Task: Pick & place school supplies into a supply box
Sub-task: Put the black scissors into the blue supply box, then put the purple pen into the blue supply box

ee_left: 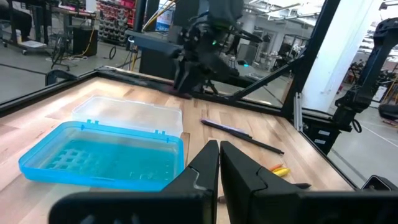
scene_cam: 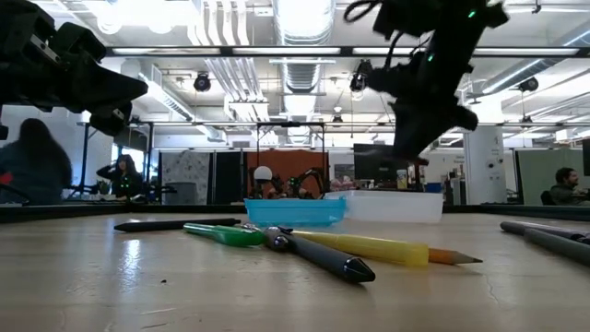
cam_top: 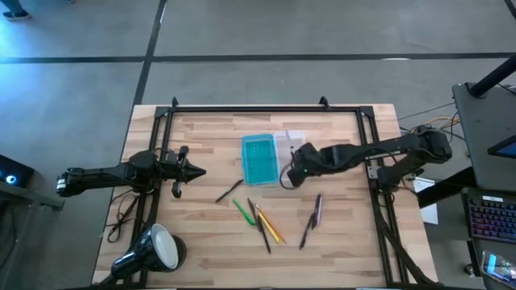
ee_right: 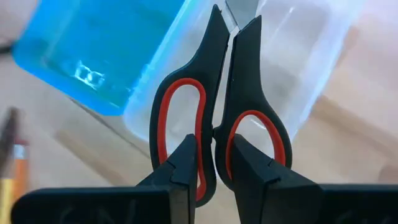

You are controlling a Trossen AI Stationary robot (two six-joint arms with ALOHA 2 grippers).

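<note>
Supply box open at table centre, turquoise lid and clear tray empty | right gripper above tray, clamping scissors | left gripper closed, waiting left | pens on table

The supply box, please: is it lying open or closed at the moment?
Open. The supply box has its turquoise lid folded flat beside the clear tray, both facing up on the table.

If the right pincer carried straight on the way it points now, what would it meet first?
Probably the clear tray of the open box. The right pincer, shut on the scissors, aims at it, so the scissor tip would likely touch first, though depth is hard to judge.
</note>
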